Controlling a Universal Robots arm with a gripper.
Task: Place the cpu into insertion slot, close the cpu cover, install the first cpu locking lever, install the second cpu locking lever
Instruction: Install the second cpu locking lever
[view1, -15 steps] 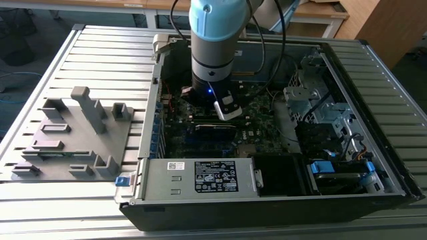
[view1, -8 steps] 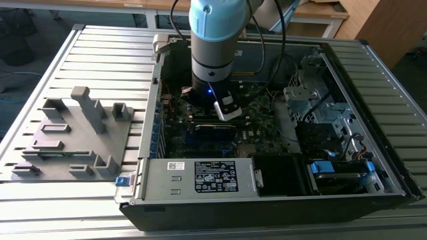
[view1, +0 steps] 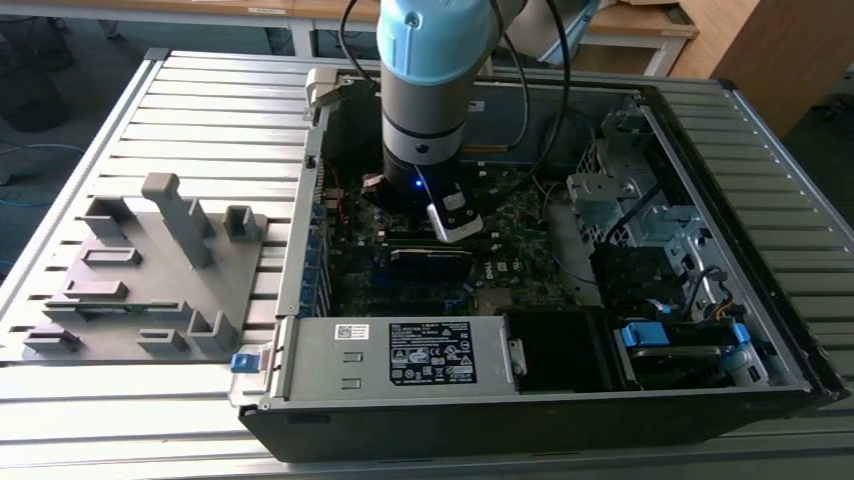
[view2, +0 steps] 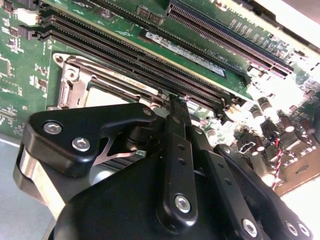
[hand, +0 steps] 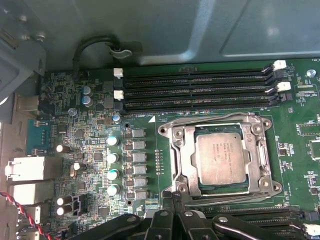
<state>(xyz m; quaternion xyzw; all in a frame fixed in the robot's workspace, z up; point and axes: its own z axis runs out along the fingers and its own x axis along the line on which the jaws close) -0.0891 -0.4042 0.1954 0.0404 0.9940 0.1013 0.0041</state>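
The cpu (hand: 221, 159) is seen lying flat in the insertion slot (hand: 223, 186), its silvery-grey face turned up toward the first wrist view. The chip is nearly square, so little of a long axis can be made out. Its edges are aligned with the long black memory slots (hand: 195, 91) just beside the socket. Fine print is carried in several lines on its face, parallel to those slots, and is left unread here.

The cpu cover (hand: 182, 156) is laid down around the chip, so that the metal face shows through the square cut-out. A thin wire lever (hand: 210, 121) is run along the cover's edge on the memory-slot side. Whether it is latched cannot be told.

The gripper (view2: 173, 100) is held low over the motherboard (hand: 85, 150) at the socket's edge. Its black fingers (view2: 178, 150) are brought together at the tips, and nothing is seen between them. In the second wrist view, a pale patch of the chip and a corner of the cover are seen just past the gripper's linkage.

In the exterior view, the arm (view1: 424, 90) is reached down into the open computer case (view1: 787, 330). A white-and-black printed label (view1: 434, 352) is borne by the power supply, with a smaller white sticker beside it. A grey fixture plate (view1: 134, 270) lies on the slatted table (view1: 200, 90) to the exterior view's left.
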